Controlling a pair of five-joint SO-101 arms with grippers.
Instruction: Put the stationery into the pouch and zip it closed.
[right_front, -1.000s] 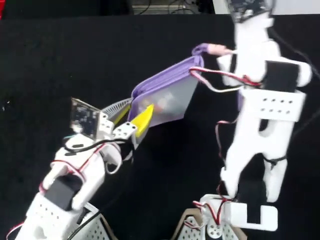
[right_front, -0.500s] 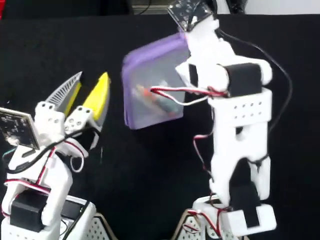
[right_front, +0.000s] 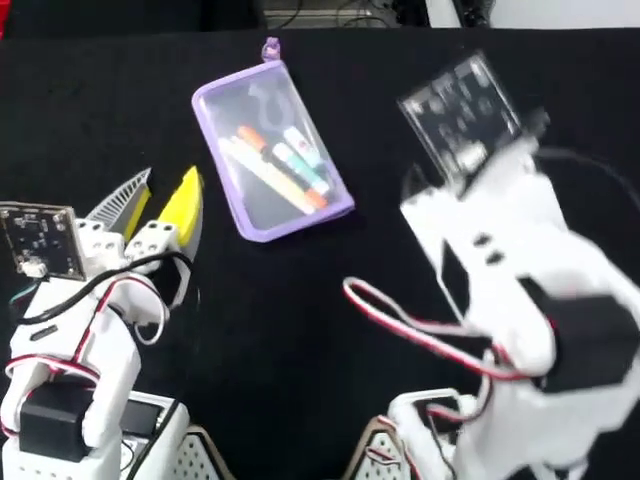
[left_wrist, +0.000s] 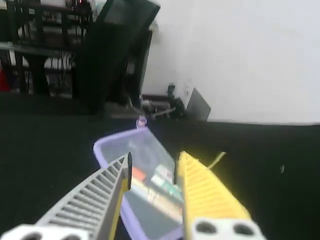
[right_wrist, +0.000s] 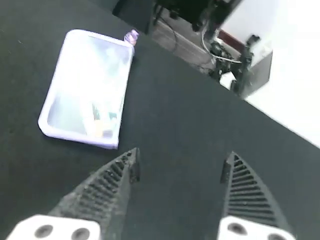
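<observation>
The purple pouch (right_front: 268, 152) is lying flat on the black tabletop (right_front: 330, 260), markers (right_front: 283, 163) inside, zip seemingly closed. So the left end effector (right_front: 168, 182), just beside the pouch, and the right end effector (right_wrist: 182, 162), farther off, are sitting spread and empty.

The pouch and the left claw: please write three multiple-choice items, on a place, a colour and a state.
1. Where is the pouch?
A. flat on the table
B. held up in the air
C. on a shelf
2. What colour is its edge?
A. green
B. purple
C. red
3. How is the left claw?
A. shut on a pen
B. shut on the zip
C. open, empty
Answers: 1 A, it lies on the black table; 2 B, the trim is purple; 3 C, it stands wide with nothing inside.
</observation>
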